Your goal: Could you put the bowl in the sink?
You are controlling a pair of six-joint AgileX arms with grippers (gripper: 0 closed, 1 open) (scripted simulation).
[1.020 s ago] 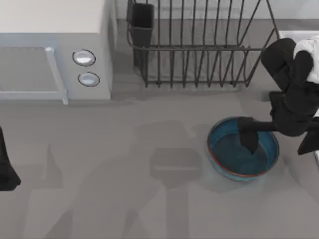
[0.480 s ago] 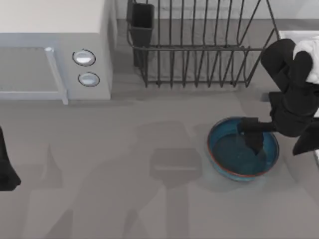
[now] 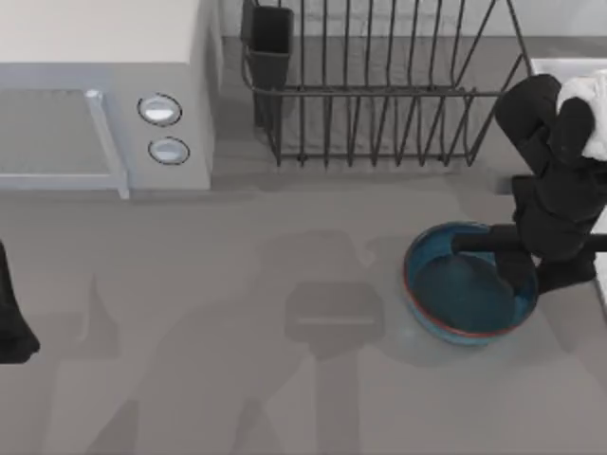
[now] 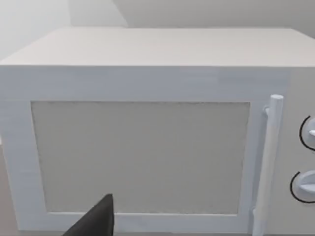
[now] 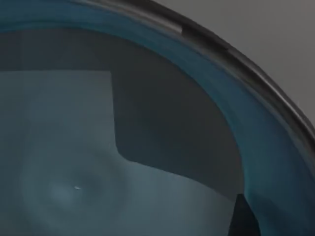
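Right gripper is reaching into the bowl at the wall nearest the sink; whether its fingers are pinching that rim cannot be told. Risk: a one-sided hold is likely tipping or dropping the bowl. Dish rack is standing behind the bowl, microwave far to the left. Left arm is idling.

Soft, even light falls from above, with no harsh glare. Broad, pale arm shadows spread across the table, well away from the right gripper on its left. Inside the bowl, directly beneath that gripper, a hard-edged dark shadow covers the glaze. The microwave facing the left gripper is evenly and brightly lit.
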